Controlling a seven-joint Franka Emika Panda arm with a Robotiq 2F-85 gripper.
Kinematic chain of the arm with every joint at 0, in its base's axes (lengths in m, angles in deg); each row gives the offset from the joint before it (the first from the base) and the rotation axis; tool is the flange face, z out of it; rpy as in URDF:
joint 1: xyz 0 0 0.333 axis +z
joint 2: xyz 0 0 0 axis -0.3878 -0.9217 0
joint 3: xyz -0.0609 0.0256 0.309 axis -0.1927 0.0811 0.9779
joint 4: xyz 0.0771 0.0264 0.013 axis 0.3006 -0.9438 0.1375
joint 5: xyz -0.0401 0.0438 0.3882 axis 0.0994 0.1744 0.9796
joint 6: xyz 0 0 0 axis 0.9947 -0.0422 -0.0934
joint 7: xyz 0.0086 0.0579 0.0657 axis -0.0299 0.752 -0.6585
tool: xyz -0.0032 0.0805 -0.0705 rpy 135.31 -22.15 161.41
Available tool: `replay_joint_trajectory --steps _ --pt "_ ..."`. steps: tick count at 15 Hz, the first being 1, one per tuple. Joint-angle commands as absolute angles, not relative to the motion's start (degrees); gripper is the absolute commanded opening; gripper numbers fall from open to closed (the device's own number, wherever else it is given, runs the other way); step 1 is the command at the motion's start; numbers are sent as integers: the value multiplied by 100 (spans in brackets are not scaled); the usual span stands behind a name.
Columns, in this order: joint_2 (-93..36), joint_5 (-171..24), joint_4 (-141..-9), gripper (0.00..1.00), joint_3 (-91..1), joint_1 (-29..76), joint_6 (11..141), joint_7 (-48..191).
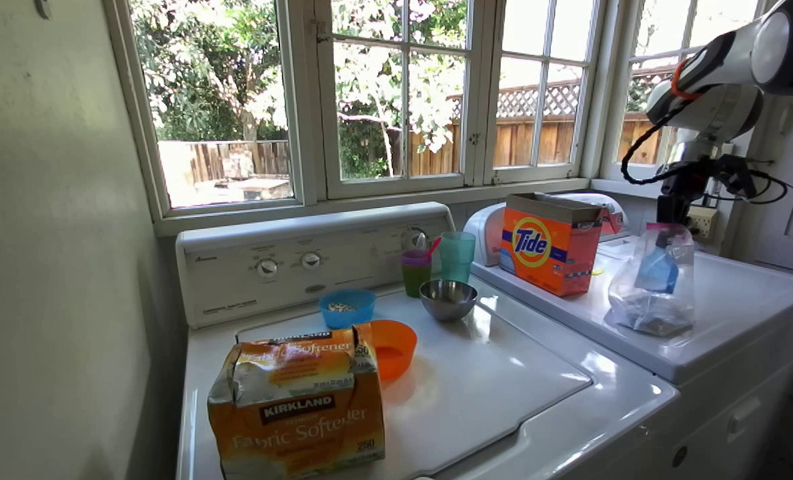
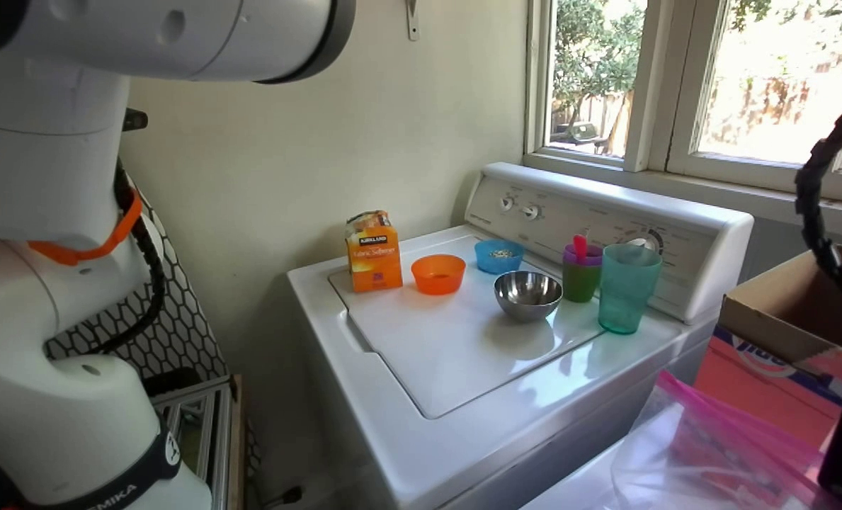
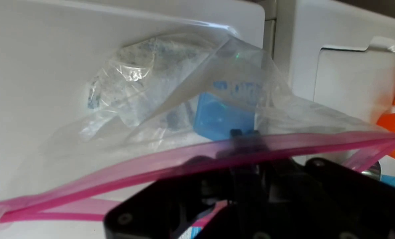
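Downward, in an exterior view, fingers (image 1: 669,210) reach into pink-topped clear bag (image 1: 651,308) on white machine (image 1: 746,288); in an exterior view, bag before Tide box (image 2: 760,400). Wrist view: fingers pressed together at blue object (image 3: 219,114) inside; whether pinching it, can't tell.

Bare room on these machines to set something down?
Free: the lid, from the orange bowl and metal bowl to its front edge; the second machine's top, across the plastic bag from the lid. Crowded: by the control panel, with blue bowl, green cup, teal cup; the second machine's rear, with the Tide box.
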State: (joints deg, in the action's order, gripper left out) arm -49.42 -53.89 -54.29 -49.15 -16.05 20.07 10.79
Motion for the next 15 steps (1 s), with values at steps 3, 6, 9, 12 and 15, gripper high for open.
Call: replay_joint_trajectory --steps 3,6,9,12,15 --pt "-5135 -4912 -5003 2 -4775 -1956 1873 1143" --pt "-5183 -4676 -4961 2 -4710 -2030 1868 1214" --pt "-5281 -4541 -4829 2 -4675 -2092 1734 1344" --pt "-5335 -4421 -4751 2 -4642 -2193 1708 1488" --pt "-5366 -4287 -4676 2 -4578 -2321 1660 1463"
